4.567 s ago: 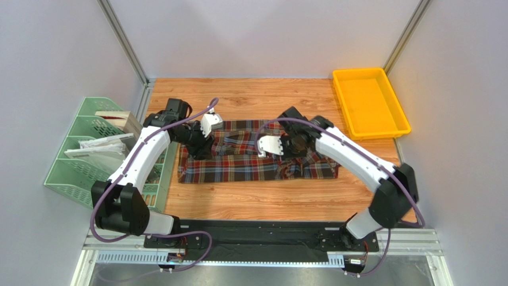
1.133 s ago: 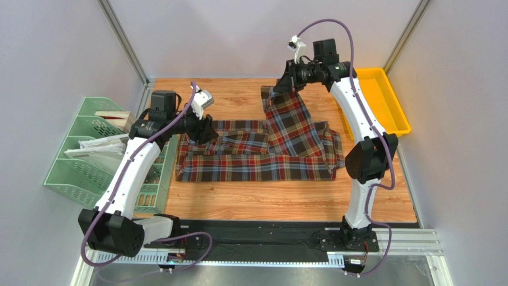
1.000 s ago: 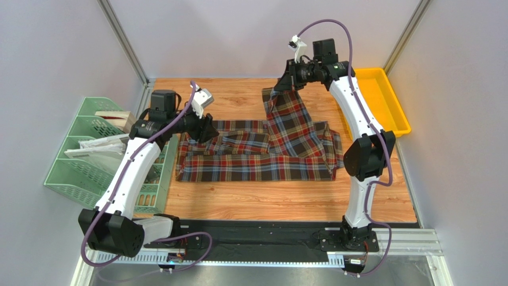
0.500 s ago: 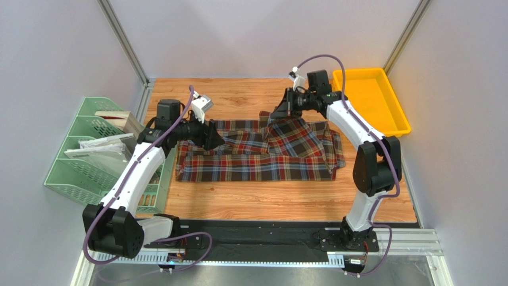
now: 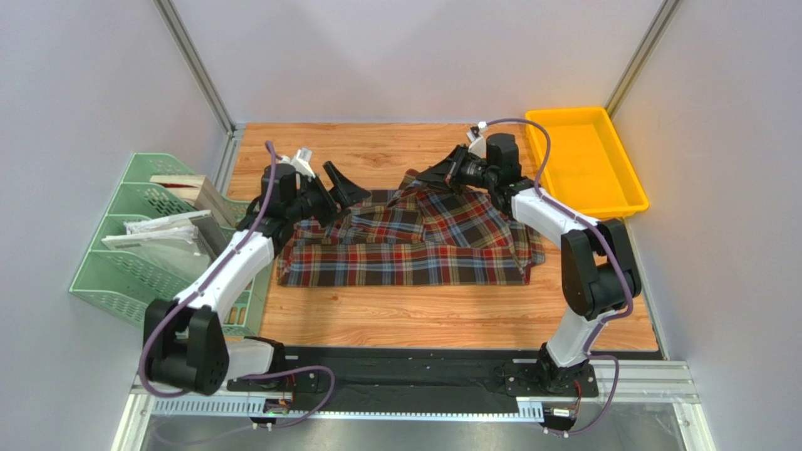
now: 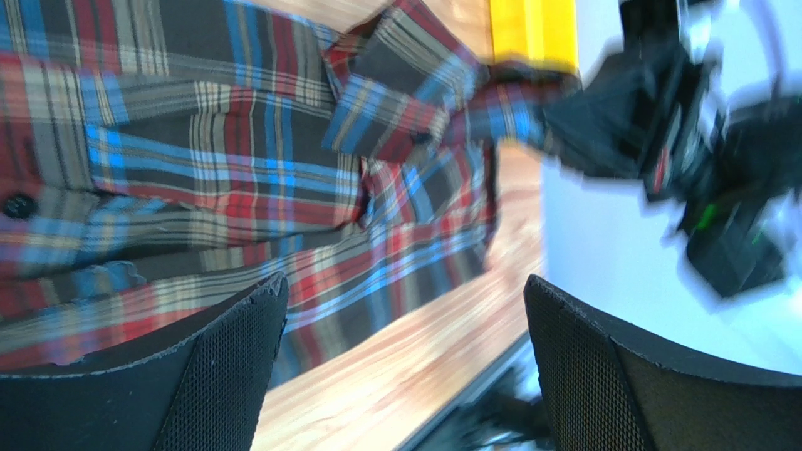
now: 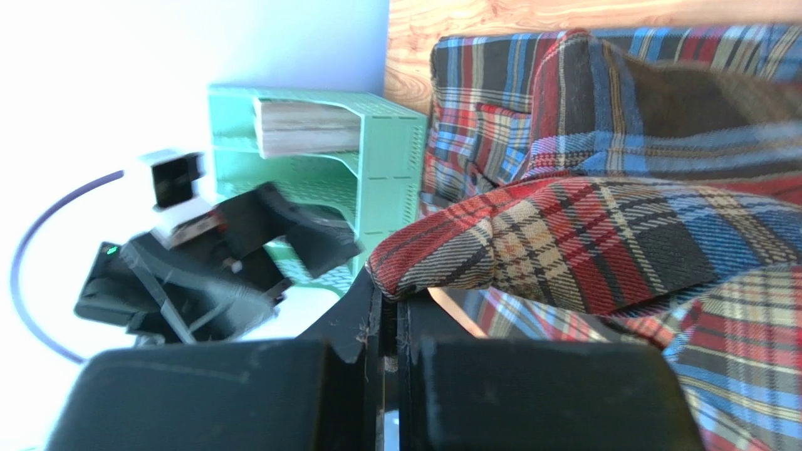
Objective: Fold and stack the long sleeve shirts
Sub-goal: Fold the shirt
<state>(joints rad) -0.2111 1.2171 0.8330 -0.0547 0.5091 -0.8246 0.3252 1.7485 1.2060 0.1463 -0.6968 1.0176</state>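
Wood tabletop [image 5: 424, 315] w/ grey walls round it, same setup as b4. Your plaid shirt [image 5: 405, 258] is lying spread out to the left of the yellow tray [image 5: 584, 160] in the top cam, its right edge near the tray's near-left corner.

Biggest change vs a sec ago: back then your right gripper [image 5: 431, 178] had a piece of the shirt stretched out toward the far wall, by the tray's far-left corner. Now it's come back and a bit higher, just left of the tray, and that piece hangs from it over the rest of the shirt. Jaws are pinched tight on a fold of plaid. Wrist cam shows the cloth bulging out right at the fingertips, so it hasn't let go.

Your left gripper [image 5: 331, 191] is well left of the tray, on the other side of the shirt, by the shirt's far-left corner. A sec ago it was above that corner w/ jaws narrower. Now the jaws are spread wide w/ nothing between them, and its wrist cam just looks across the plaid toward the tray. Can't tell from the top cam whether a fingertip brushes the cloth.

Shirt's near edge hasn't budged afaict, same straight line as b4. Green rack [image 5: 141, 272] sits furthest from the tray, off the table's left side, paper in it, no change.
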